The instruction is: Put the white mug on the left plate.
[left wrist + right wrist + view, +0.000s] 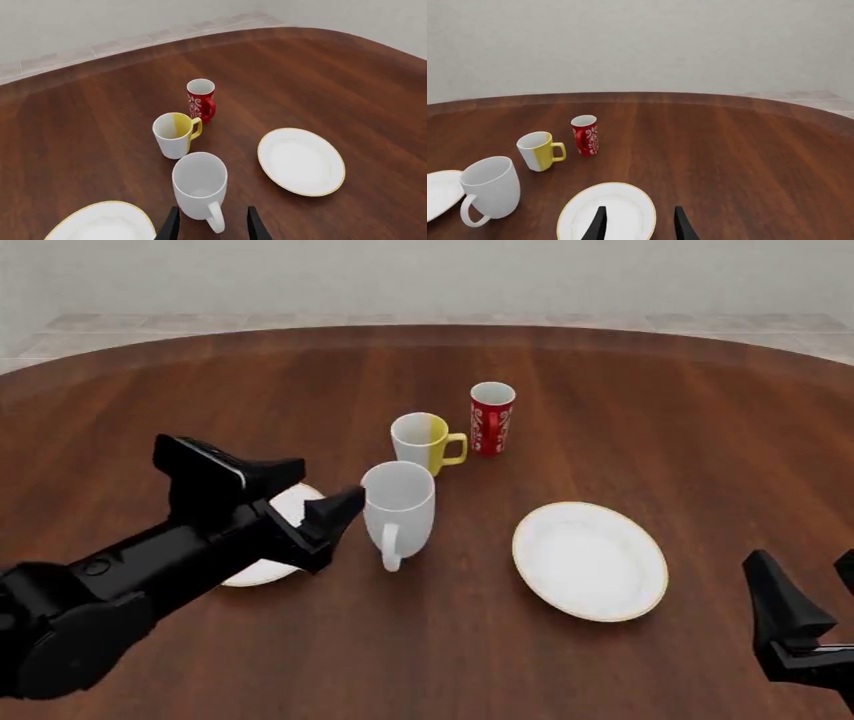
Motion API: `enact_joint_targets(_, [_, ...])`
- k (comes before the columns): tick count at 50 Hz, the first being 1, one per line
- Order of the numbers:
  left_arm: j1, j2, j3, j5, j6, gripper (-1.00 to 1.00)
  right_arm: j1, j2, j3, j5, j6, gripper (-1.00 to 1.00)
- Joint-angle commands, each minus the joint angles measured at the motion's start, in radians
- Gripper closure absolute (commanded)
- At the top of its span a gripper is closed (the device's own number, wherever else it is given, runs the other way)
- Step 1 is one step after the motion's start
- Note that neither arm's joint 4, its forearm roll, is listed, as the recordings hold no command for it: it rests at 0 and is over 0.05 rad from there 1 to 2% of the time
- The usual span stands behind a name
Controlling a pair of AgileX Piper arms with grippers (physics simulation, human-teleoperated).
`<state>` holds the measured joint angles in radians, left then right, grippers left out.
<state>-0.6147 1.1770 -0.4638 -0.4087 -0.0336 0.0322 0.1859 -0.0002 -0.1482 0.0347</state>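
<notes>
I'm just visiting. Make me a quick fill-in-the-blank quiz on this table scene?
1. The white mug stands ____ on the table.
2. The left gripper is ____ near the white mug's handle.
3. The slim cup farthest back is ____ in colour.
4. The table holds ____ plates.

Missing words: upright; open; red; two

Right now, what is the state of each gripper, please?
Left gripper: open, holding nothing; the white mug's handle lies ahead of its fingers, not clamped.
Right gripper: open, holding nothing.
</notes>
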Motion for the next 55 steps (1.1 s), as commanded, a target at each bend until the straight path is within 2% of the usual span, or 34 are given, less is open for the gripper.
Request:
enact_joint_targets(1, [-0.025,0.066,0.000,-0.043,-0.015,-1.00,0.000,0.001,-0.001,0.000,0.001,-1.00])
enact_joint_targets(29, [-0.030,0.205,0.006,-0.135,-0.050,-1.00,0.001,0.005,0.000,-0.004,0.003,-1.00])
enact_joint_targets(55, [-0.034,0.304,-0.006,-0.200,-0.050,-1.00,0.000,0.001,-0.001,0.001,0.003,-1.00])
